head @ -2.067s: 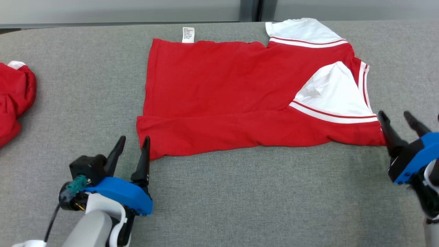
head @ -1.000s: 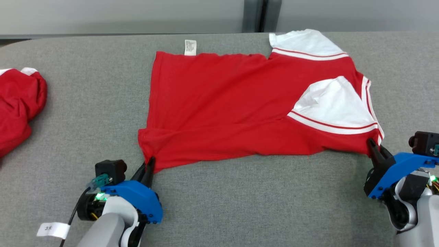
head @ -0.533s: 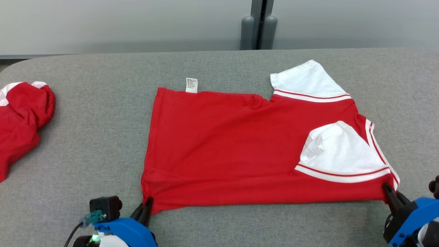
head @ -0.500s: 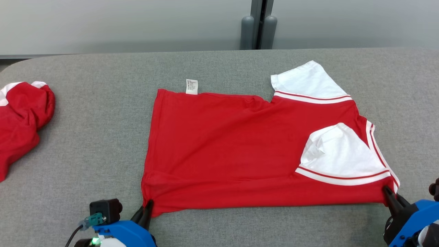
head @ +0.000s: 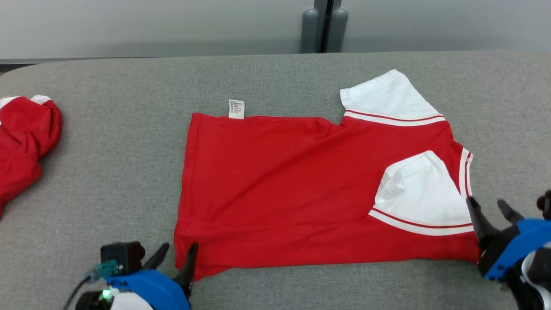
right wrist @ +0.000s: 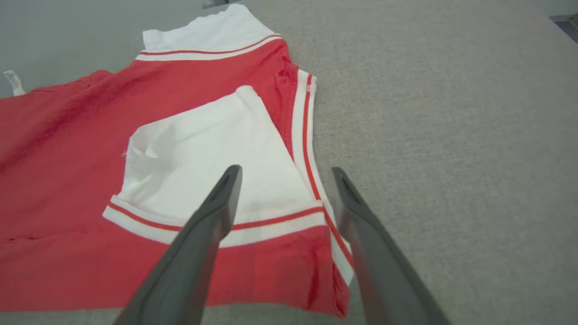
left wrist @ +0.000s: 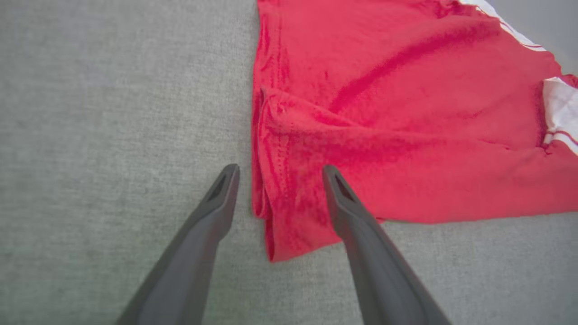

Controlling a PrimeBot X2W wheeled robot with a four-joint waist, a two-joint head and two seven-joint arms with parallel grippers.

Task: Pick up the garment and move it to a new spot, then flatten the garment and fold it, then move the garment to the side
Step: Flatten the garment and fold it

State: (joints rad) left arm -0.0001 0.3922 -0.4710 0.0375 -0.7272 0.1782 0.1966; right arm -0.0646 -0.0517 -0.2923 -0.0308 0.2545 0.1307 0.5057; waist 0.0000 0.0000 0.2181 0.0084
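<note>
Garment (head: pixel 292 189) lies on the table (head: pixel 107 181); heap (head: pixel 23 137), perhaps clothing, far left.

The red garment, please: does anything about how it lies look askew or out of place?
Yes. The garment is not flat: its near white sleeve is folded inward over the red body, the near-left hem corner is doubled into a ridge, and a care label pokes out past the far edge.

Grey fabric table (head: pixel 107 172), pale wall (head: pixel 150 26), grey post (head: pixel 320 26)

No text could be read: the white care tag (head: pixel 236 109) at the eleven o'clock edge of the red garment (head: pixel 280 185) carried print too small to read.
</note>
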